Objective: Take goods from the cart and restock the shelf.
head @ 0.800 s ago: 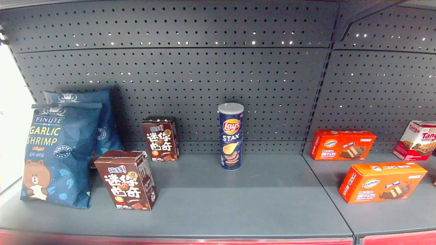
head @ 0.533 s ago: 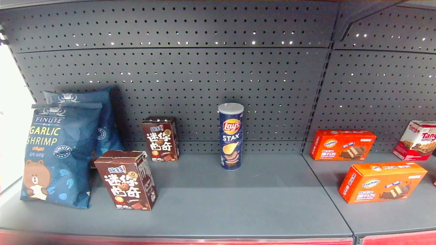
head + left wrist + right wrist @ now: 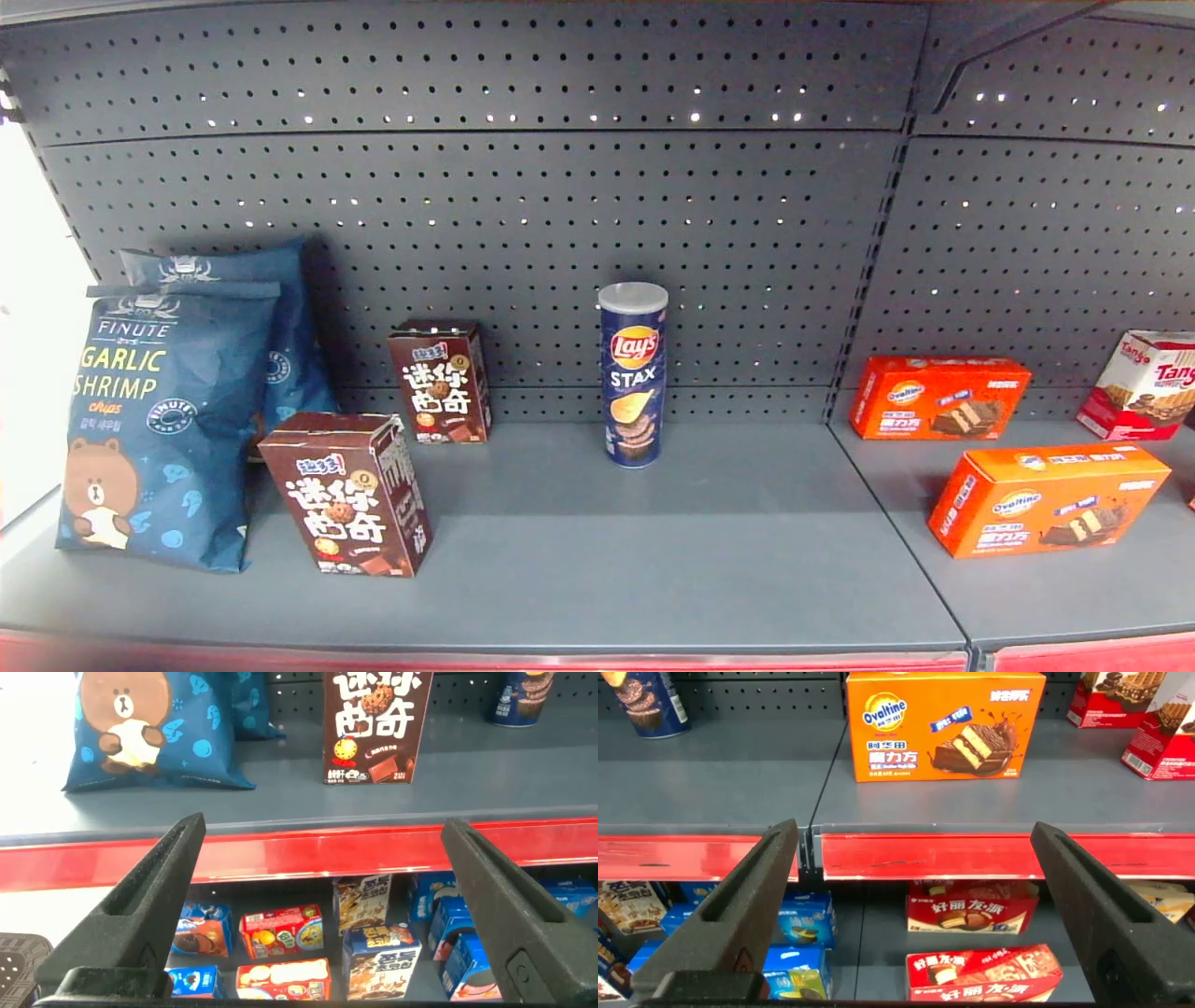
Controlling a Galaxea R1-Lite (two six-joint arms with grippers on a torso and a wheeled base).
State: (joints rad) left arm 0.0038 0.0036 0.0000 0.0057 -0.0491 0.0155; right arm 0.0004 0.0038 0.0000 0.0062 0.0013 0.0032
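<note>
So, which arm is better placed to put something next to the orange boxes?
Right, probably: the right pincer, open, faces the front orange box; the left pincer faces the brown box and blue bag on the neighbouring section.

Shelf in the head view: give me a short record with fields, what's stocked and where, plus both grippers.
shelf: grey, pegboard back, two bays
bags: two, far left, one behind the other
brown boxes: two, upright, right of bags
can: upright, middle, near the back
orange boxes: two, right bay
left gripper: open, empty
right gripper: open, empty
</note>
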